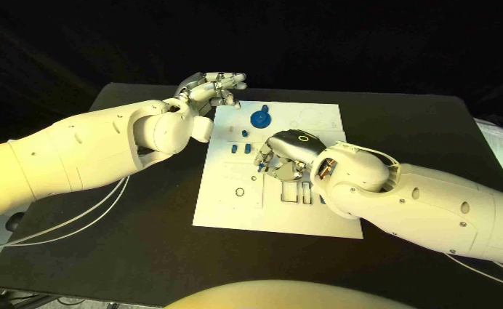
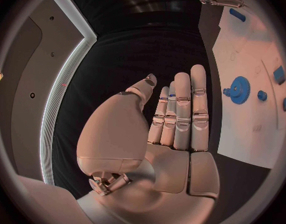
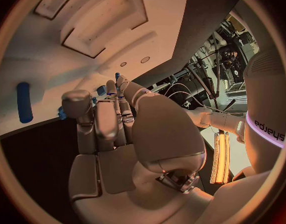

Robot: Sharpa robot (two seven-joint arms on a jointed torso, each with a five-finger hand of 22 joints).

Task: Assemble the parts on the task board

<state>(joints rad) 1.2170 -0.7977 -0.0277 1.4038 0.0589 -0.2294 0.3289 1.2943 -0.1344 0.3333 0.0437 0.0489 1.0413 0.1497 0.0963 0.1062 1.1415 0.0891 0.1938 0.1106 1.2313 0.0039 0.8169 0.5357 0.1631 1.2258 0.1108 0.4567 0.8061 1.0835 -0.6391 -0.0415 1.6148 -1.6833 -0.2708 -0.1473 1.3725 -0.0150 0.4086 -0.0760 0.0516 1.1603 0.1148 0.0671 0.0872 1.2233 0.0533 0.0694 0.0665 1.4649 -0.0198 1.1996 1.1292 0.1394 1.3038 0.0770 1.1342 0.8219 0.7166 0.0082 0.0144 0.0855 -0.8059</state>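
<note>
Silver fingers (image 2: 180, 112) of the left hand (image 1: 213, 88) lie straight and side by side with nothing between them, released; the hand hovers beyond the far left corner of the task board (image 1: 315, 211), over the black table (image 1: 126, 251), apparently parked clear of the work.

Fingers (image 3: 105, 119) of the right hand (image 1: 281, 160) are curled downward over the middle of the board. The right wrist view shows small blue pieces near the fingertips, but whether anything is pinched there cannot be told. The posture suggests a part is being seated or picked at that spot; this is judgement only.

A blue gear (image 1: 260, 118) lies flat on the far portion of the board, between the two hands in the head view. Two small blue parts (image 1: 243, 148) stand near the board's left-centre, close to the right hand's fingers. An elongated blue part (image 3: 23, 102) shows in the right wrist view, lying on the board apart from the fingertips.

Recessed outlines on the near half of the board appear unfilled, so assembly seems far from complete. Risk: the right hand covers its own work point from the head view.
</note>
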